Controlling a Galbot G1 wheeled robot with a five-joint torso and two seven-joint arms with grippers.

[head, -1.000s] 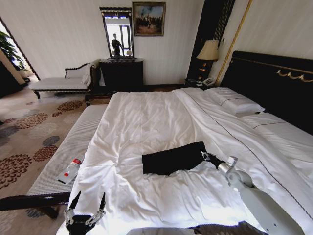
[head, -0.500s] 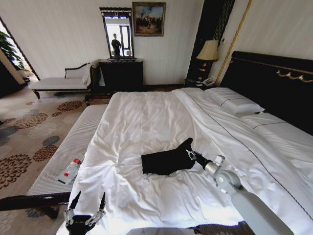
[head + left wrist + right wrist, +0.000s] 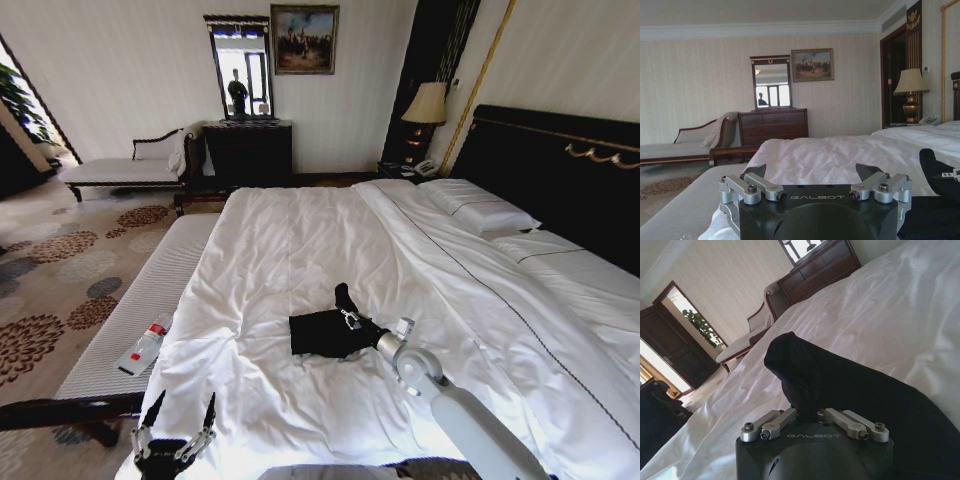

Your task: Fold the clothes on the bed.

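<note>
Pinched between the closed fingers of the right end effector (image 3: 348,318), a lifted edge of the black cotton T-shirt (image 3: 318,333) is held at frame centre on the large white-duveted bed (image 3: 300,240); the left end effector (image 3: 176,425) is parked open at lower left.

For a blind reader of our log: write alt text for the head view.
The right gripper pinches a raised fold of the black T-shirt, lifting it over the rest of the shirt on the white bed. The left gripper hangs at the bed's near edge, fingers open, beside a cushioned bench.
</note>
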